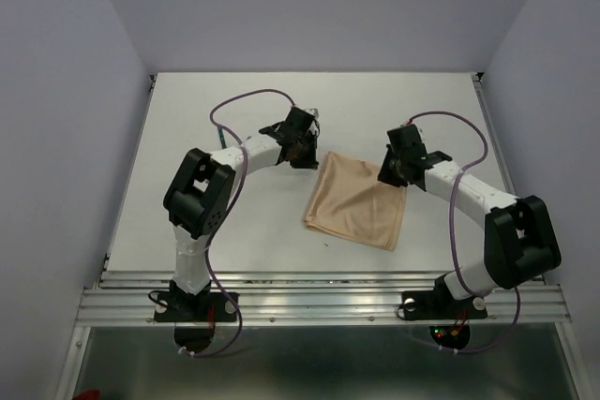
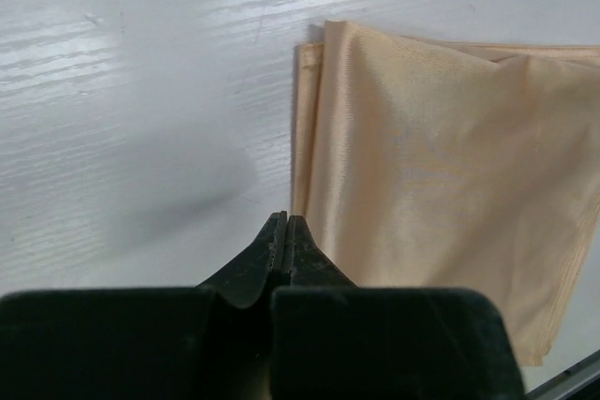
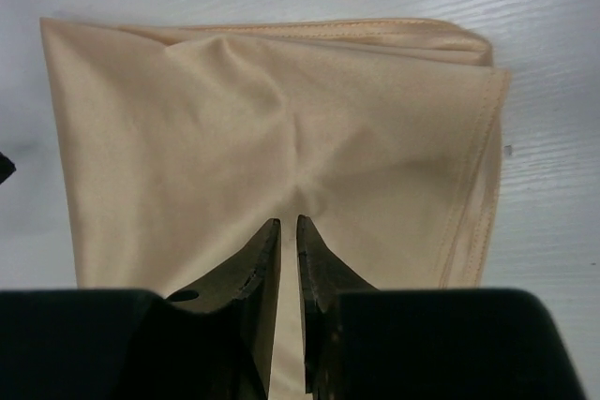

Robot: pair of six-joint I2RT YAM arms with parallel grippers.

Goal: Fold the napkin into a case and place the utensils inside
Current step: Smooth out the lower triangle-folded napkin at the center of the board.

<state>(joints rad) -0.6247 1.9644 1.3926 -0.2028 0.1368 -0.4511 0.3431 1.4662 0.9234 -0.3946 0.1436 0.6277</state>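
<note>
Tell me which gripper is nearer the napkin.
Right. The right gripper sits over the far right corner of the napkin; the left gripper is at its far left edge.

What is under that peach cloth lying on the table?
The napkin lies folded on the white table; at its edges a lower layer of the same cloth peeks out. Anything beneath its middle is covered, so I cannot tell.

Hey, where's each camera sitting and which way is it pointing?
Top external: above and behind the robot, looking down at the table; left arm and right arm show, bases nearest.
Left wrist: on the left arm, facing along the left gripper toward the napkin edge.
Right wrist: on the right arm, facing over the right gripper onto the napkin.
Shared: all three show the napkin.
</note>
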